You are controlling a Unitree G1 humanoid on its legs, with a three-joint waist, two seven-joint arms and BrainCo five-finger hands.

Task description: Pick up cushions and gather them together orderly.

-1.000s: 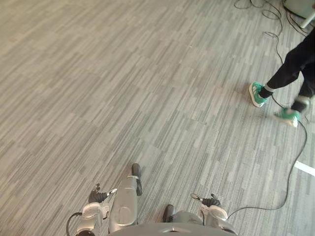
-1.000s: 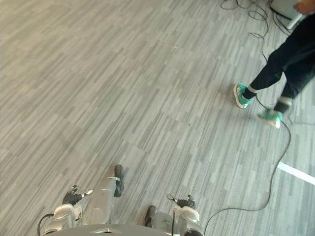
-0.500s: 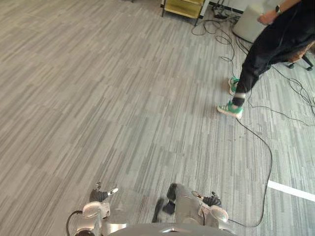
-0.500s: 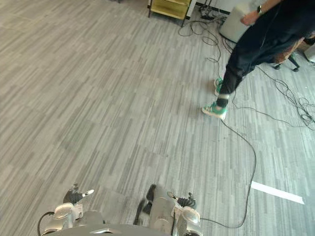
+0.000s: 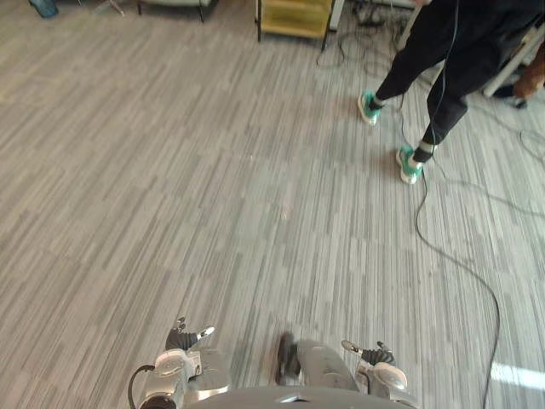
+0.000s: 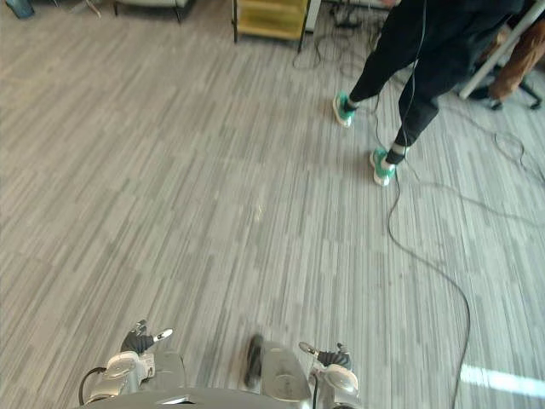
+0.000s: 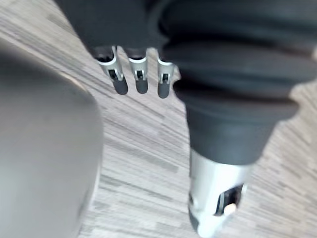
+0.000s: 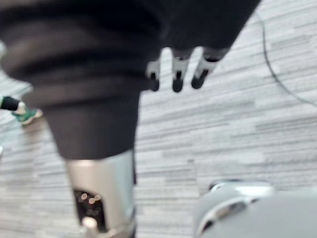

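Note:
My left hand [image 7: 140, 79] hangs over the grey striped carpet, its fingers straight and relaxed with the thumb [image 7: 218, 206] apart, and nothing is in it. My right hand [image 8: 177, 74] hangs the same way above the carpet, with straight fingers and nothing between them and the thumb [image 8: 101, 198].
A person in black trousers and teal shoes [image 5: 410, 165] is walking at the far right. A yellow shelf unit [image 5: 295, 15] stands at the far edge, with loose cables [image 5: 358, 38] on the floor beside it. A white tape strip [image 5: 518, 375] marks the carpet at the near right.
The whole picture has shifted, so the camera has moved. The person has taken steps at the far right, and the yellow shelf unit now shows nearer the middle of the far edge.

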